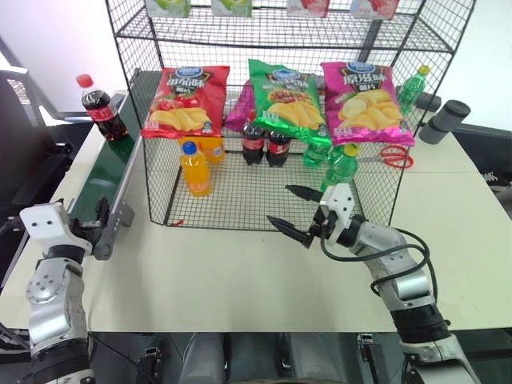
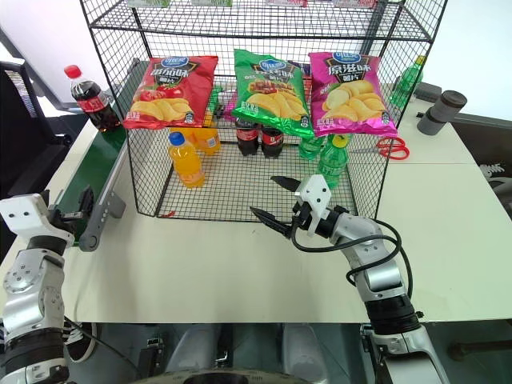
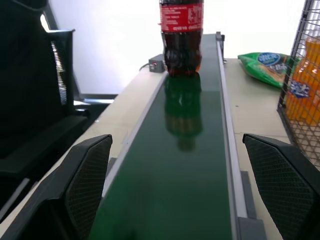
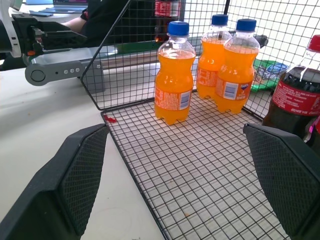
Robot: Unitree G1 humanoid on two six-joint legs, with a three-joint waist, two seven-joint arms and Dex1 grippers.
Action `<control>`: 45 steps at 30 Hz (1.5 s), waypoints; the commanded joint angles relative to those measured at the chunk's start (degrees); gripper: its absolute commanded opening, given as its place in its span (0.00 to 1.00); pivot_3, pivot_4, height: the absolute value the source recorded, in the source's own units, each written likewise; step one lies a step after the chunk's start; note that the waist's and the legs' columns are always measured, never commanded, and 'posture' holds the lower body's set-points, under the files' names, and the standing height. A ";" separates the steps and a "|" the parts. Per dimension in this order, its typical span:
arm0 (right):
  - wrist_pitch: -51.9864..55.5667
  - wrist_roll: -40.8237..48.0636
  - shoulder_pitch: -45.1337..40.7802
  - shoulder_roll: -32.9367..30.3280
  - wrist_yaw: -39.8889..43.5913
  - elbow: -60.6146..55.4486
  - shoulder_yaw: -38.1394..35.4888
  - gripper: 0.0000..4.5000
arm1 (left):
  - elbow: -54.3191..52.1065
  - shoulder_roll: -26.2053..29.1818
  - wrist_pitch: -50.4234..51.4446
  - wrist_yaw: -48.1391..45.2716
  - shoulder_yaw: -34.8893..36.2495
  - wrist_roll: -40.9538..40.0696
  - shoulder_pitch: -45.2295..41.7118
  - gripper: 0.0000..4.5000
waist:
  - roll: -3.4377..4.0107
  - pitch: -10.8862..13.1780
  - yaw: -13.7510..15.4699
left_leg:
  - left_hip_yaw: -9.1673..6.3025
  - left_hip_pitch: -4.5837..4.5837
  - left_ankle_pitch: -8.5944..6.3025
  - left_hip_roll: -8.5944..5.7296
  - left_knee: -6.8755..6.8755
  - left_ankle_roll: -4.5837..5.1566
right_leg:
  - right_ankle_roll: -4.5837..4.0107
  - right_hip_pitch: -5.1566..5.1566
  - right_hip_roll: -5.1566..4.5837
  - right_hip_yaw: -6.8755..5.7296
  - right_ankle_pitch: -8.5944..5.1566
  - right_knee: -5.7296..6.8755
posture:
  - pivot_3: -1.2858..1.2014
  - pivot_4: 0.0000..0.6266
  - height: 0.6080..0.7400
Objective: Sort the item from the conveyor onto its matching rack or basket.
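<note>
At the near left corner of the white worktop (image 1: 240,288), the left gripper (image 1: 100,214) hangs with its two black fingers spread wide at the near end of the green conveyor (image 1: 108,172), holding nothing. The cola bottle (image 1: 101,106), red-capped and red-labelled, stands upright on the belt well beyond that gripper, toward the conveyor's far end; in the left wrist view it sits straight ahead between the fingers but far up the belt. Toward the near middle of the worktop, the right gripper (image 1: 293,211) also has its fingers wide apart and empty, just in front of the open near edge of the black wire rack (image 1: 368,204). On the rack's mesh floor, an orange-drink bottle (image 1: 196,169) stands nearest the front left, with more orange bottles (image 4: 226,70) behind it, two cola bottles (image 1: 265,142) in the middle and green bottles (image 1: 340,162) to the right. Three crisp bags, red (image 1: 186,102), green (image 1: 287,99) and pink (image 1: 366,102), hang across the rack above. Red-handled scissors (image 1: 394,156) lie on the worktop behind the rack's right side.
</note>
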 commanded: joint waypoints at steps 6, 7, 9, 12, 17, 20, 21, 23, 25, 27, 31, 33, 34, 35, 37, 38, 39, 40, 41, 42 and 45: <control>-1.43 -0.17 -0.64 0.58 -0.27 -1.03 0.05 1.00 | 0.97 0.86 -3.94 1.40 0.73 0.83 -1.02 1.00 | 0.00 0.00 -0.02 | 0.00 0.00 0.00 0.00 0.00 0.00 | 0.00 0.00 0.00 0.00 0.00 0.00 | 0.52 0.24 1.00; -1.48 -0.22 -0.54 0.61 -0.35 -1.11 0.09 1.00 | 1.11 0.99 -3.96 1.55 0.78 0.90 -1.07 1.00 | 0.00 0.00 -0.02 | 0.00 0.00 0.00 0.00 0.00 0.00 | 0.00 0.00 0.00 0.00 0.00 0.00 | 0.52 0.24 1.00; -1.54 -0.27 -0.40 0.66 -0.47 -1.23 0.14 1.00 | 1.20 1.16 -3.92 1.78 0.77 0.99 -1.10 1.00 | 0.00 0.00 -0.03 | 0.00 0.00 0.00 0.00 0.00 0.00 | 0.00 0.00 0.00 0.00 0.00 0.00 | 0.52 0.24 1.00; -1.55 -0.37 -0.17 0.81 -0.59 -1.47 0.31 1.00 | 0.90 1.31 -3.44 2.12 0.81 0.91 -0.96 1.00 | 0.00 0.00 -0.03 | 0.00 0.00 0.00 0.00 0.00 0.00 | 0.00 0.00 0.00 0.00 0.00 0.00 | 0.52 0.24 1.00; -1.77 -0.60 -0.01 1.06 -0.74 -1.47 0.63 1.00 | 0.01 1.50 -2.67 2.49 0.95 0.78 -0.47 1.00 | 0.00 0.00 -0.03 | 0.00 0.00 0.00 0.00 0.00 0.00 | 0.00 0.00 0.00 0.00 0.00 0.00 | 0.52 0.24 1.00; -1.86 -0.60 -0.15 1.17 -0.71 -1.31 0.70 1.00 | -0.38 1.71 -2.27 2.67 1.21 0.60 -0.39 1.00 | 0.00 0.00 -0.04 | 0.00 0.00 0.00 0.00 0.00 0.00 | 0.00 0.00 -0.01 0.00 0.00 0.00 | 0.52 0.24 1.00; -1.89 -0.62 -0.20 1.19 -0.68 -1.24 0.68 1.00 | -0.44 1.75 -2.18 2.71 1.25 0.59 -0.40 1.00 | 0.00 0.00 -0.03 | 0.00 0.00 0.00 0.00 0.00 0.00 | 0.00 0.00 -0.01 0.00 0.00 0.00 | 0.52 0.24 1.00; -2.00 -0.63 -0.32 1.26 -0.65 -1.06 0.70 1.00 | -0.67 1.92 -1.91 2.83 1.41 0.44 -0.36 1.00 | 0.00 0.00 -0.04 | 0.00 0.00 0.00 0.00 0.00 0.00 | 0.00 0.00 -0.01 -0.01 0.00 0.00 | 0.52 0.24 1.00; -2.12 -0.69 -0.37 1.34 -0.68 -0.94 0.76 1.00 | -0.80 2.03 -1.77 2.91 1.46 0.31 -0.33 1.00 | 0.00 0.00 -0.04 | 0.00 0.00 0.00 0.00 0.00 0.00 | 0.00 0.00 -0.01 0.00 0.00 0.00 | 0.52 0.24 1.00; -2.22 -0.78 -0.40 1.45 -0.70 -0.82 0.86 1.00 | -0.88 2.03 -1.68 3.02 1.48 0.24 -0.32 1.00 | 0.00 0.00 -0.03 | 0.00 0.00 0.00 0.00 0.00 0.00 | 0.00 0.00 -0.01 0.00 0.00 0.00 | 0.52 0.24 1.00; -2.32 -0.81 -0.47 1.64 -0.79 -0.78 1.00 1.00 | -1.06 2.02 -1.46 3.21 1.51 0.16 -0.35 1.00 | 0.00 0.00 -0.05 | 0.00 0.00 0.00 0.00 0.00 0.00 | 0.00 0.00 -0.01 -0.01 0.00 0.00 | 0.52 0.24 1.00; -2.34 -0.80 -0.42 1.70 -0.83 -0.83 1.05 1.00 | -1.12 2.06 -1.33 3.37 1.59 0.15 -0.38 1.00 | 0.00 0.00 -0.05 | 0.00 0.00 0.00 0.00 0.00 0.00 | 0.00 0.00 -0.01 -0.01 0.00 0.00 | 0.52 0.24 1.00; -2.30 -0.78 -0.38 1.72 -0.84 -0.88 1.08 1.00 | -1.00 2.15 -1.28 3.41 1.69 0.12 -0.44 1.00 | 0.00 0.00 -0.05 | 0.00 0.00 0.00 0.00 0.00 0.00 | 0.00 0.00 -0.02 -0.01 0.00 0.00 | 0.52 0.24 1.00; -2.26 -0.78 -0.35 1.73 -0.85 -0.92 1.11 1.00 | -0.84 2.24 -1.24 3.42 1.79 0.05 -0.50 1.00 | 0.00 0.00 -0.05 | 0.00 0.00 0.00 0.00 0.00 0.00 | 0.00 0.00 -0.02 0.00 0.00 0.00 | 0.52 0.24 1.00; -2.23 -0.81 -0.31 1.76 -0.85 -0.97 1.12 1.00 | -0.58 2.39 -1.19 3.40 1.92 -0.02 -0.60 1.00 | 0.00 0.00 -0.05 | 0.00 0.00 0.00 0.00 0.00 0.00 | 0.00 0.00 -0.01 -0.01 0.00 0.00 | 0.52 0.24 1.00; -2.20 -0.81 -0.31 1.77 -0.83 -0.98 1.11 1.00 | -0.51 2.43 -1.16 3.38 1.94 -0.05 -0.63 1.00 | 0.00 0.00 -0.05 | 0.00 0.00 0.00 0.00 0.00 0.00 | 0.00 0.00 -0.02 -0.01 0.00 0.00 | 0.52 0.24 1.00; -2.20 -0.82 -0.29 1.79 -0.82 -1.00 1.10 1.00 | -0.48 2.44 -1.14 3.34 1.95 -0.08 -0.64 1.00 | 0.00 0.00 -0.04 | 0.00 0.00 0.00 0.00 0.00 -0.01 | 0.00 0.00 -0.02 -0.01 0.00 0.00 | 0.52 0.24 1.00; -2.19 -0.82 -0.28 1.81 -0.80 -1.01 1.10 1.00 | -0.42 2.47 -1.14 3.31 1.95 -0.09 -0.66 1.00 | 0.00 0.00 -0.04 | 0.00 0.00 0.00 0.00 0.00 0.00 | 0.00 0.00 -0.02 0.00 0.00 0.00 | 0.52 0.24 1.00; -2.20 -0.81 -0.27 1.82 -0.79 -1.02 1.10 1.00 | -0.38 2.49 -1.15 3.28 1.97 -0.10 -0.67 1.00 | 0.00 0.00 -0.04 | 0.00 0.00 0.00 0.00 0.00 0.00 | 0.00 0.00 -0.02 -0.01 0.00 0.00 | 0.52 0.24 1.00; -2.21 -0.80 -0.26 1.83 -0.77 -1.03 1.11 1.00 | -0.35 2.50 -1.16 3.28 2.01 -0.11 -0.67 1.00 | 0.00 0.00 -0.03 | 0.00 0.00 0.00 0.00 0.00 -0.01 | 0.00 0.00 -0.02 -0.01 0.00 0.00 | 0.52 0.24 1.00; -2.25 -0.77 -0.24 1.83 -0.72 -1.07 1.12 1.00 | -0.30 2.55 -1.11 3.36 2.09 -0.08 -0.63 1.00 | 0.00 0.00 -0.06 | 0.00 0.00 0.00 0.00 0.00 -0.01 | 0.00 -0.01 -0.02 0.00 0.00 0.00 | 0.52 0.24 1.00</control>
